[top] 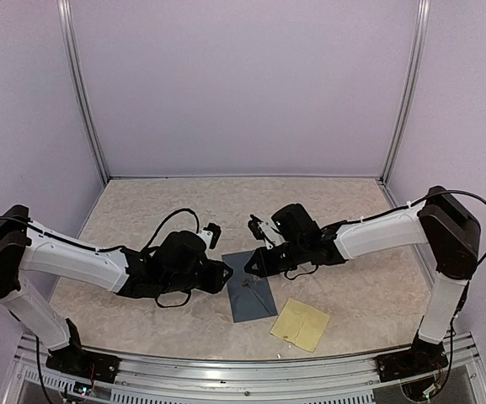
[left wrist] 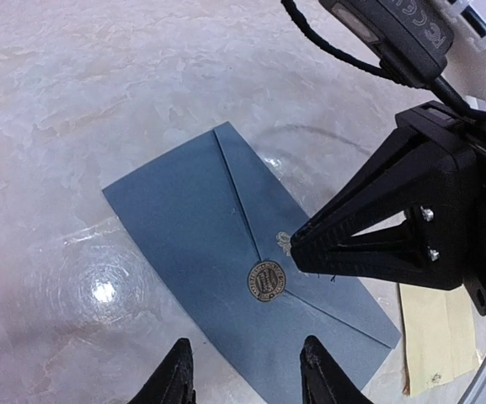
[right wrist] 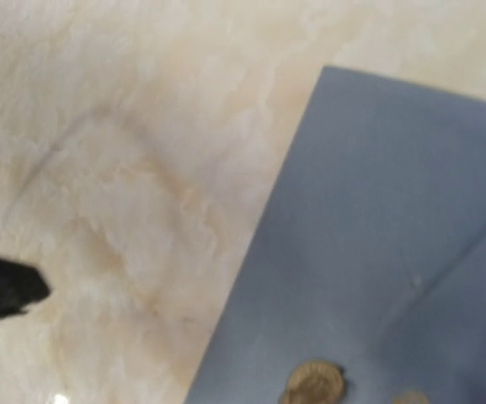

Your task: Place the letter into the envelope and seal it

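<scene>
The slate-blue envelope (top: 253, 295) lies flat on the table with its triangular flap folded down. A round brown seal sticker (left wrist: 267, 280) sits on the flap's tip. My right gripper (left wrist: 296, 245) is shut, and its joined black fingertips hover just above the flap just beside the sticker. My left gripper (left wrist: 247, 374) hovers part open over the envelope's (left wrist: 192, 219) left edge, with nothing between its fingers (left wrist: 176, 370). The right wrist view shows the envelope (right wrist: 377, 236) and the sticker (right wrist: 315, 383) close up. No letter is in view.
A tan sheet of stickers (top: 300, 323) lies right of the envelope, near the table's front edge; it also shows in the left wrist view (left wrist: 432, 337). The marbled tabletop (top: 141, 210) is walled by lilac panels. A black tip (right wrist: 2, 290) shows at the left of the right wrist view.
</scene>
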`<state>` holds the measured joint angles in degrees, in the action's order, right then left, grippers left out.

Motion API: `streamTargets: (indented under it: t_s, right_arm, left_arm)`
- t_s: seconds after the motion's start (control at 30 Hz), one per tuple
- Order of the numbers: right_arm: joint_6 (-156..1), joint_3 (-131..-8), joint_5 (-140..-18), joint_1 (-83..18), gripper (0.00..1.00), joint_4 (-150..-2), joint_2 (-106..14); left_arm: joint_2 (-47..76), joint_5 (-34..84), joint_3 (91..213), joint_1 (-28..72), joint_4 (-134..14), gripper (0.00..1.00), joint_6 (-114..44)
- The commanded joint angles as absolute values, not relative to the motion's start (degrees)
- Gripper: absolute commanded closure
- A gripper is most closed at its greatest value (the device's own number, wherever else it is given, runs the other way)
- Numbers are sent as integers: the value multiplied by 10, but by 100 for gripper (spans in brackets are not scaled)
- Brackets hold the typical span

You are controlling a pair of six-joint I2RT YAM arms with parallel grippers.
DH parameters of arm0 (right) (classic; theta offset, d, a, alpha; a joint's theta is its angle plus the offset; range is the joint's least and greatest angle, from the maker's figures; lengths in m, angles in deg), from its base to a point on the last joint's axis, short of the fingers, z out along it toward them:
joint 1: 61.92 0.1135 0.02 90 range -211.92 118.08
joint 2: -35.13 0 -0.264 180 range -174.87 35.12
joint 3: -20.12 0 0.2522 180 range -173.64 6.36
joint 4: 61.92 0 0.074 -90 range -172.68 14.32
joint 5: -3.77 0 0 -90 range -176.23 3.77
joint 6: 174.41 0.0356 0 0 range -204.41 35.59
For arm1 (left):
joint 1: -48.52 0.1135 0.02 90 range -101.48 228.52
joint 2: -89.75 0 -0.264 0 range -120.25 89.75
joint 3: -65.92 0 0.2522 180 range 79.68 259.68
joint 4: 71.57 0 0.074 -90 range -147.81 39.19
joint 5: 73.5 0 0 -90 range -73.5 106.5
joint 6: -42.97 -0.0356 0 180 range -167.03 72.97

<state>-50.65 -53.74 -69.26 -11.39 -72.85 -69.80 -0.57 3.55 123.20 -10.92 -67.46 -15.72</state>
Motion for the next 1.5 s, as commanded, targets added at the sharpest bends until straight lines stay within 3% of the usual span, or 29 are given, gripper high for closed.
streamTargets:
  t_s: [0.0, 1.07, 1.47]
  right_arm:
    - [-521, -566, -681, -109, 96, -744, -737]
    - [-478, -521, -703, -109, 97, -726, -802]
    - [-496, -540, -690, -107, 92, -745, -717]
  left_arm:
    - [22, 18, 1212, -113, -688, 60, -131]
    - [26, 14, 1217, -127, -687, 60, -132]
    - [-26, 21, 1245, -141, -702, 64, -126]
